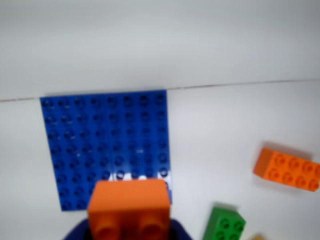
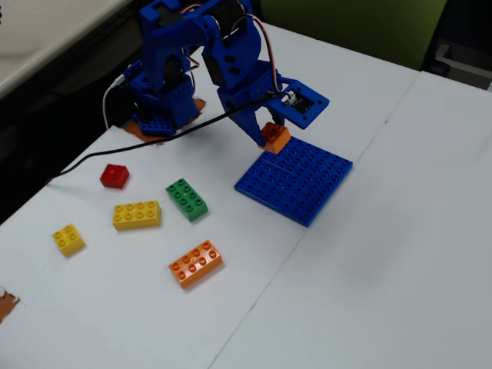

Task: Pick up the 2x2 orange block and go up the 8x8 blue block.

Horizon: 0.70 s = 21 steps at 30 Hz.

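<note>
My blue gripper [image 2: 270, 136] is shut on the 2x2 orange block [image 2: 275, 137], held just above the far-left edge of the 8x8 blue block [image 2: 295, 179] in the fixed view. In the wrist view the 2x2 orange block [image 1: 129, 209] fills the bottom centre between the blue jaws of the gripper [image 1: 129, 231], its studded top facing the camera. It covers the lower edge of the 8x8 blue block [image 1: 105, 142], which lies flat on the white table.
A long orange brick [image 2: 196, 263], a green brick [image 2: 187, 199], a long yellow brick [image 2: 137, 215], a small yellow brick [image 2: 68, 239] and a red brick [image 2: 114, 176] lie left of the baseplate. The arm base [image 2: 157, 100] stands behind. In the wrist view the orange brick [image 1: 287, 168] and green brick [image 1: 224, 224] lie right.
</note>
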Available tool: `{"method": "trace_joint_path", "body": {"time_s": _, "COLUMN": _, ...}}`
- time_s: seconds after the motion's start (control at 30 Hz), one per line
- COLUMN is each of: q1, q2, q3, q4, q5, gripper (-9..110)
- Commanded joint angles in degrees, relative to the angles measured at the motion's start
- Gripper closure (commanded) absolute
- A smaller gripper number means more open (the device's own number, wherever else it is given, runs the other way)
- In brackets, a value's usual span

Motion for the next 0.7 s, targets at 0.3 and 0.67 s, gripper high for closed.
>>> {"method": "trace_joint_path", "body": {"time_s": 0.3, "q1": -5.89, "q2": -1.32, "q3": 0.18, "q4": -2.90, "q5": 3.25, "gripper": 102}}
{"method": "trace_joint_path", "body": {"time_s": 0.67, "q1": -8.00, "q2": -6.77, "q3": 0.18, "q4": -4.39, "q5": 4.66, "gripper": 102}}
